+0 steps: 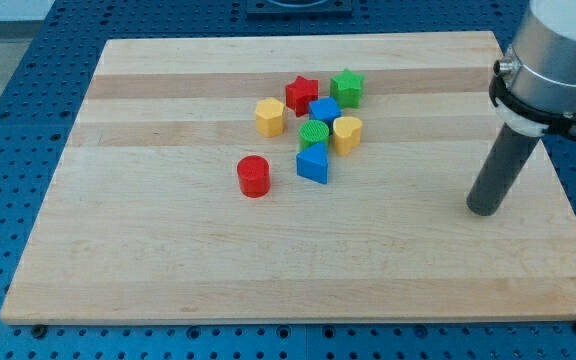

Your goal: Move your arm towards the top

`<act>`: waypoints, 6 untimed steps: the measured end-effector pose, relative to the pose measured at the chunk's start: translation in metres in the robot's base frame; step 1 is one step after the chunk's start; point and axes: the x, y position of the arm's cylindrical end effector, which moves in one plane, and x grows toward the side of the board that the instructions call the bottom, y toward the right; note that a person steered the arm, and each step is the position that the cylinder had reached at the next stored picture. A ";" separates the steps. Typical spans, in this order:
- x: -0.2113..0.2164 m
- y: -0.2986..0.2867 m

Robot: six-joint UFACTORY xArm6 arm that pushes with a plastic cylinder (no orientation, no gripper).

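Observation:
My tip (484, 209) rests on the wooden board (168, 260) at the view's right, far to the right of all the blocks. The blocks cluster at the upper middle: a red star (301, 94), a green star (347, 87), a blue cube (324, 110), a yellow hexagon (269, 116), a green cylinder (314, 134), a yellow heart (347, 133) and a blue triangle (313, 164). A red cylinder (253, 176) stands apart, lower left of the cluster.
The arm's grey body (558, 60) rises above the rod at the view's upper right. The board's right edge (568, 200) runs close to the tip. A blue perforated table (18, 120) surrounds the board.

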 end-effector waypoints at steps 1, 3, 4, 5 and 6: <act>0.000 0.000; -0.032 0.002; -0.086 0.029; -0.148 0.035; -0.184 0.024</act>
